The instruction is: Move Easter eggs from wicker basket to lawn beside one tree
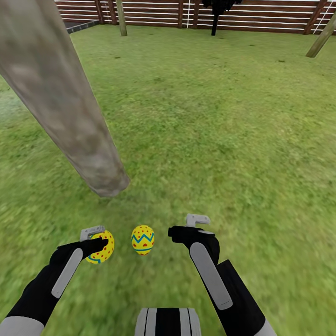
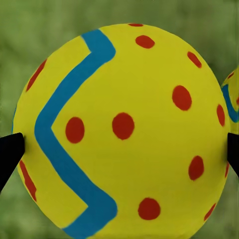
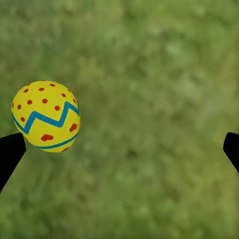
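Lawn beside the tree: one Easter egg lies on the grass, a second egg is clamped in your left gripper. Your right gripper hangs wide, empty. Releasing from height could send the held egg rolling away from the trunk.

Eggs yellow, blue zigzags, red dots.

A wooden fence runs along the far side, with a black tree before it and two thin trunks nearby.
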Controlling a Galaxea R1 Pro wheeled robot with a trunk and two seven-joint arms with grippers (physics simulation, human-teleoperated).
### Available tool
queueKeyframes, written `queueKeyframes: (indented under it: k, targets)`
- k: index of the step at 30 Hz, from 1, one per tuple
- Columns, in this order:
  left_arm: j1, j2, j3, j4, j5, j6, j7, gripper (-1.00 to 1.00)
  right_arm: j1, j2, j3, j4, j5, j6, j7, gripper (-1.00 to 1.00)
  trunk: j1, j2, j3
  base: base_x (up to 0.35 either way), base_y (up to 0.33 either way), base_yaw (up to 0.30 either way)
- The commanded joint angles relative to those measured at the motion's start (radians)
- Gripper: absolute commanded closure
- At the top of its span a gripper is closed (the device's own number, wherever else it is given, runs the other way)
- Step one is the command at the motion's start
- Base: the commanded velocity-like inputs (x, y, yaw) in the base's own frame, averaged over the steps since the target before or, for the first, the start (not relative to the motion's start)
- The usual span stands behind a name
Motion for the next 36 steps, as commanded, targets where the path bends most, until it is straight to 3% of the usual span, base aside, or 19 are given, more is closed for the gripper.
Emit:
queueKeyframes:
  k: [1,28,36]
  targets:
    - [0.000,0.001,-0.002,-0.001,0.010,0.002,0.010,1.00,-0.001,0.000,0.001,-0.001,-0.009,0.003,-0.010,-1.00,0.000,0.000,-0.001,0.168,0.003,0.000]
    - [-0.001,0.001,-0.003,-0.003,0.010,0.001,0.010,1.00,-0.001,0.000,0.001,-0.001,-0.009,0.002,-0.010,-1.00,0.000,0.000,-0.001,0.118,0.004,0.000]
    - [0.000,0.001,-0.003,-0.002,0.010,0.000,0.010,1.00,-0.001,0.000,0.001,-0.001,-0.013,0.002,-0.010,-1.00,0.004,-0.002,-0.032,0.001,0.000,0.000]
